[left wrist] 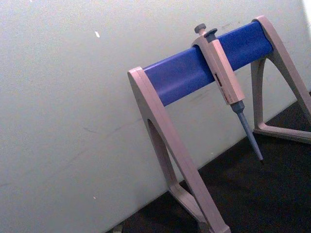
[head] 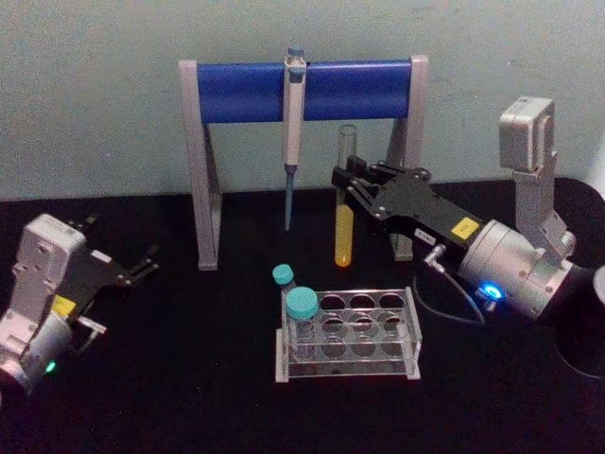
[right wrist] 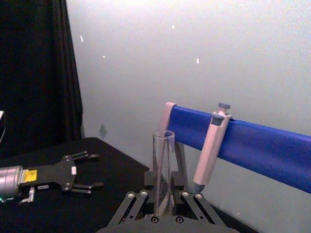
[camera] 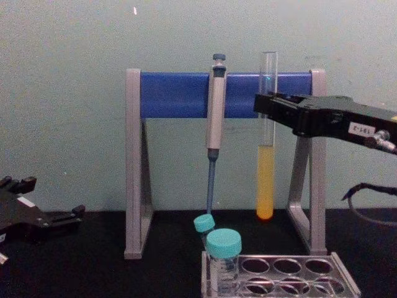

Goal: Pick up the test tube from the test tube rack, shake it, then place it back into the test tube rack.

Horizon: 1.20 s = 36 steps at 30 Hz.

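My right gripper (head: 342,180) is shut on the test tube (head: 346,222), holding it upright in the air behind and above the test tube rack (head: 412,331). The tube is clear glass with yellow-orange liquid in its lower part. In the chest view the test tube (camera: 266,174) hangs in front of the stand, clamped near its upper part by the right gripper (camera: 263,105), with its round bottom well above the rack (camera: 345,279). The right wrist view shows the tube's open top (right wrist: 163,160) between the fingers. My left gripper (head: 146,260) rests open at the far left.
Two teal-capped vials (head: 302,317) stand at the rack's left end. Behind it rises a grey-and-blue pipette stand (head: 236,90) with a grey pipette (head: 293,132) hanging just left of the tube. A black tabletop (head: 142,397) lies in front, and a pale wall behind.
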Each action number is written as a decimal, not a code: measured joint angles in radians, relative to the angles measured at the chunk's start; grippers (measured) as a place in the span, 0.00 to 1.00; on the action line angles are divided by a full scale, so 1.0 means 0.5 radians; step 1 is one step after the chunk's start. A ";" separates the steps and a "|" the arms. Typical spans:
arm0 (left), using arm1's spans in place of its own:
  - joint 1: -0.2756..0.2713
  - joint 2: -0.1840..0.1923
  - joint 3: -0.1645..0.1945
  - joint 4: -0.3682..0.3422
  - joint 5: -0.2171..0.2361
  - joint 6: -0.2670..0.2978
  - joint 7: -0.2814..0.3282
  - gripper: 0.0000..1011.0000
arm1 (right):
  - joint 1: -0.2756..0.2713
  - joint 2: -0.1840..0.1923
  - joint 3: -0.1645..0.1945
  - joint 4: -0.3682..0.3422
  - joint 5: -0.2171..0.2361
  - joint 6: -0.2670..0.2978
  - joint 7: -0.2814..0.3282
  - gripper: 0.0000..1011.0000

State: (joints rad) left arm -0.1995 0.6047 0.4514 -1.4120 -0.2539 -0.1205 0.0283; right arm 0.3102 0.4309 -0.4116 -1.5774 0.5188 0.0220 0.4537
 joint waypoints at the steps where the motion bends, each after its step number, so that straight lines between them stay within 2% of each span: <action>1: 0.000 0.000 0.000 0.000 0.000 0.000 0.000 0.99 | 0.000 0.000 0.000 0.000 0.000 0.000 0.000 0.21; 10: 0.000 0.000 0.000 0.000 0.000 0.000 0.000 0.99 | -0.029 0.029 0.051 -0.013 -0.017 -0.006 -0.032 0.21; 17: 0.000 0.000 0.000 0.000 0.000 0.000 0.000 0.99 | -0.191 0.131 0.145 -0.164 -0.008 0.032 -0.077 0.21; 20: 0.000 0.000 0.000 0.000 0.000 0.000 0.000 0.99 | -0.270 0.169 0.163 -0.243 0.016 0.058 -0.074 0.21; 23: 0.000 0.000 0.000 0.000 0.000 0.000 0.000 0.99 | -0.305 0.182 0.156 -0.285 0.035 0.070 -0.050 0.21; 26: 0.000 0.000 0.000 0.000 0.000 0.000 0.000 0.99 | -0.307 0.169 0.118 -0.300 0.053 0.073 -0.012 0.21; 30: 0.000 0.000 0.000 0.000 0.000 0.000 0.000 0.99 | -0.249 0.116 0.057 -0.263 0.054 0.065 0.010 0.21; 36: 0.000 0.000 0.000 0.000 0.000 0.000 0.000 0.99 | -0.161 0.022 0.029 -0.172 0.024 0.042 -0.066 0.21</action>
State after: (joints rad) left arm -0.1995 0.6047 0.4514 -1.4120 -0.2539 -0.1205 0.0283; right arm 0.2299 0.4420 -0.3972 -1.6635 0.5308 0.0430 0.4210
